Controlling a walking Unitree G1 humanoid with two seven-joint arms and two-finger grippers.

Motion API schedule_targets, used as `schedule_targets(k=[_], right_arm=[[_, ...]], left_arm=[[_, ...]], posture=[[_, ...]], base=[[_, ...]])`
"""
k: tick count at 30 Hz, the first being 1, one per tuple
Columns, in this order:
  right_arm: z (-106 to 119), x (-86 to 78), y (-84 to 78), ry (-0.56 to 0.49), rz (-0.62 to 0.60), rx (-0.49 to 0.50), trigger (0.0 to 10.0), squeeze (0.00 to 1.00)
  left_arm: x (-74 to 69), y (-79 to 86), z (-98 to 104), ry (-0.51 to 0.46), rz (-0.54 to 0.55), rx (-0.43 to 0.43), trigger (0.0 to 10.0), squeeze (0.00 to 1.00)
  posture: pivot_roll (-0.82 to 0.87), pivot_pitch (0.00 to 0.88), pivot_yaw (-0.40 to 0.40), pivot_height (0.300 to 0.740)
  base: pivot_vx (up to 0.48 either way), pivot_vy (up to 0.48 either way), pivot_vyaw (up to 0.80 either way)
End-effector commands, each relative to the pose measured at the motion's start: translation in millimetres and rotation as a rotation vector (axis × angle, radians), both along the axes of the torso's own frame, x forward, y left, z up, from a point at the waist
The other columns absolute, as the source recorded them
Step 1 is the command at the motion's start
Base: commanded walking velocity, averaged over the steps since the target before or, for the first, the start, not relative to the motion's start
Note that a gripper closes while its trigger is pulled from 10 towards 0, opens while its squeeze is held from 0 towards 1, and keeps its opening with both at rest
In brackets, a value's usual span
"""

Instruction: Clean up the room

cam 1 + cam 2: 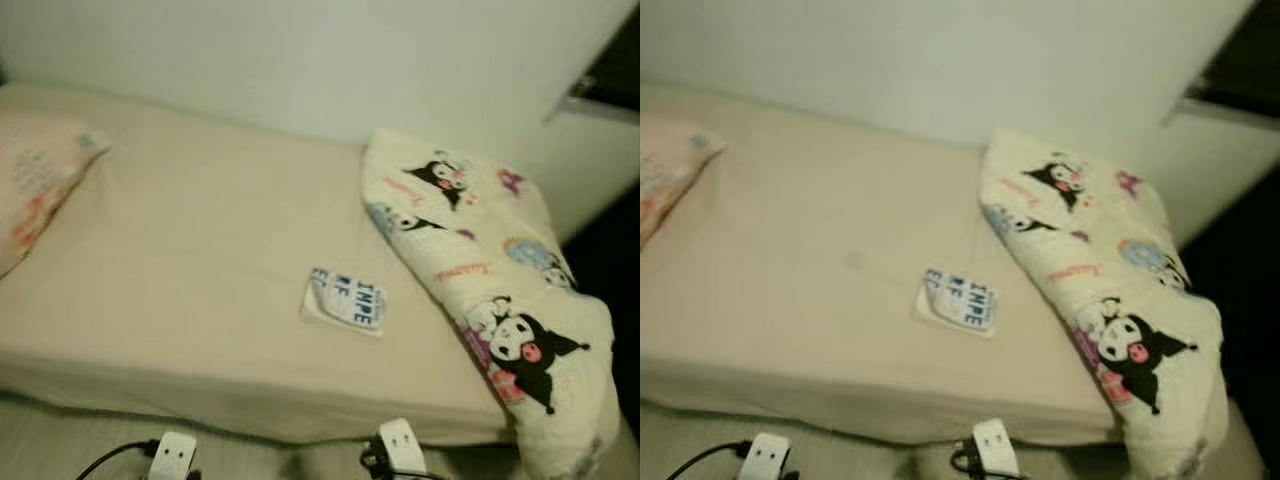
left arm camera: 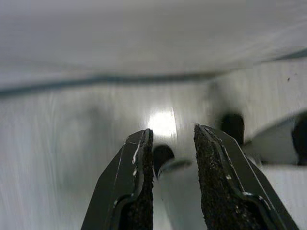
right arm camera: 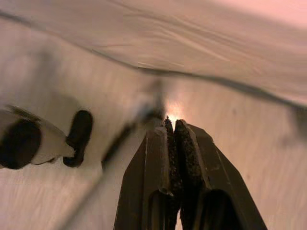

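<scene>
The pillow (image 1: 35,180) is cut off at the left edge. The book's (image 1: 346,299) small print is too blurred to read. The blanket's (image 1: 500,300) near end leaves the frame.

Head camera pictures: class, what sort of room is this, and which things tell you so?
Most likely a bedroom: a bed against the wall, a pillow at one end, and a cartoon-print blanket folded at the other.

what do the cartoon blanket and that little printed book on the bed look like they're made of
The cartoon blanket looks like soft plush or fleece: thick, rounded folds, matte fuzzy surface, printed characters. The book looks like paper: a block of pages under a curled cover, with blue block lettering. Both lie on the bed, whose cover looks like smooth matte woven fabric.
</scene>
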State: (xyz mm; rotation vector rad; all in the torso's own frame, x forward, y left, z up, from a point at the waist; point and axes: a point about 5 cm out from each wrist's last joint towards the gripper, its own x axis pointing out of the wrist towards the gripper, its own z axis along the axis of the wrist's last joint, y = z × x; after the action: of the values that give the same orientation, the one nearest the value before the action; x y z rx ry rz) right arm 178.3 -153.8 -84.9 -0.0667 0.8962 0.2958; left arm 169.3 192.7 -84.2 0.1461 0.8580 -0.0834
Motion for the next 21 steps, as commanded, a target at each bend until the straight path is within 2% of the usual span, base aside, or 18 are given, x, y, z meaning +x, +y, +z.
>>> schedule_targets(k=[1, 21], right_arm=[[-1.1, -2.2, -7.7, 0.014, -0.017, -0.021, 10.0, 0.00], [0.3, 0.4, -7.6, -0.006, 0.012, -0.044, 10.0, 0.00]], left_arm=[[-8.5, -11.0, -5.6, 0.038, -0.014, -0.027, 10.0, 0.00], [-9.2, -13.3, -6.0, 0.037, -0.041, -0.015, 10.0, 0.00]], posture=[[0.14, 0.000, -0.086, 0.734], [0.15, 0.000, -0.084, 0.734]], base=[[0.000, 0.000, 0.00], [0.000, 0.000, 0.00]])
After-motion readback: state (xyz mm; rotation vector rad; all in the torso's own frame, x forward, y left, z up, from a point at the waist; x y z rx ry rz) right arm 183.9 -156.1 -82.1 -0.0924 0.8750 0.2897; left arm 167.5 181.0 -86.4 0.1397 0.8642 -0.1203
